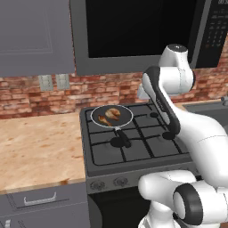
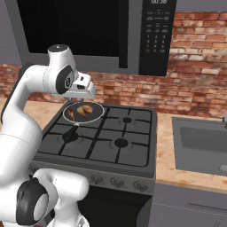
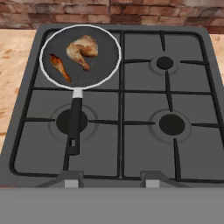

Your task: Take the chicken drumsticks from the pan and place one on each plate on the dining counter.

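**Chicken drumsticks both in the pan on the back-left burner**

The chicken drumsticks lie side by side in the pan (image 3: pixel 80 56), near each other. The larger drumstick (image 3: pixel 82 49) has its meaty end toward the brick wall and its bone pointing down toward the pan's handle (image 3: pixel 74 124). The smaller drumstick (image 3: pixel 59 66) lies to its left, thin and slanted. The pan sits on the back-left burner of the stove (image 3: pixel 144 127), its black handle reaching forward over the front-left burner. In the left base view the pan (image 1: pixel 111 116) shows at the stove's far left corner; in the right base view the pan (image 2: pixel 83 111) shows just below my wrist.

My gripper (image 3: pixel 109 181) hangs above the stove's front edge, well apart from the pan, holding nothing. Its fingertips (image 3: pixel 72 183) stand parted.

A wood-look worktop (image 1: pixel 40 149) lies left of the stove, a sink (image 2: pixel 201 144) to its right.
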Robot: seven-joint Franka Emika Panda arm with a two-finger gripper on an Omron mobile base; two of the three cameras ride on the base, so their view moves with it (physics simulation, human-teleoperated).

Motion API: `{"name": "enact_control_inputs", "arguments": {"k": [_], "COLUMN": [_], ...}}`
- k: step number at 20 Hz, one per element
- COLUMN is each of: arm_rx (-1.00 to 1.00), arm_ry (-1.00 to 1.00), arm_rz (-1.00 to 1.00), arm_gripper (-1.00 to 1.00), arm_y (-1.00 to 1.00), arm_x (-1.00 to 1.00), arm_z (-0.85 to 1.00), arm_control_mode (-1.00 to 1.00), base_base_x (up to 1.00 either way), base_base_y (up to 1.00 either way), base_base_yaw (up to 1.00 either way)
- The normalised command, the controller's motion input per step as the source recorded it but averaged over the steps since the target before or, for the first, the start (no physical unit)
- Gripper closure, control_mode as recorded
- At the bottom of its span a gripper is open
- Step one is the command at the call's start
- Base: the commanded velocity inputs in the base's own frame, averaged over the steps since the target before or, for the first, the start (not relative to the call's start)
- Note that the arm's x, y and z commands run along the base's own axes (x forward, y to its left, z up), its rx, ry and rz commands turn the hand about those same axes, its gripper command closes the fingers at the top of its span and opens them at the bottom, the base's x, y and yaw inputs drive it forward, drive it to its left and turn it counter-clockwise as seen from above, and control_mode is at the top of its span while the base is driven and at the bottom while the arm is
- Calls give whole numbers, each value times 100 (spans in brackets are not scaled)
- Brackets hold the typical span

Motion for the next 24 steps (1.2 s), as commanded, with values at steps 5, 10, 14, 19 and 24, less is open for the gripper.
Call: {"name": "enact_control_inputs", "arguments": {"k": [5,10,14,19,24], "arm_rx": [0,-2,-2,-1,-2], "arm_ry": [0,0,-1,-7,-4], "arm_rz": [0,5,7,0,0], "arm_gripper": [-100,-100,-100,-100,-100], "arm_y": [1,15,27,39,47], "arm_x": [-13,-37,-34,-9,41], "arm_z": [-8,-35,-36,-38,-36], "arm_control_mode": [-100,-100,-100,-100,-100], "base_base_x": [0,0,0,0,0], "base_base_y": [0,0,0,0,0], "base_base_yaw": [0,0,0,0,0]}}
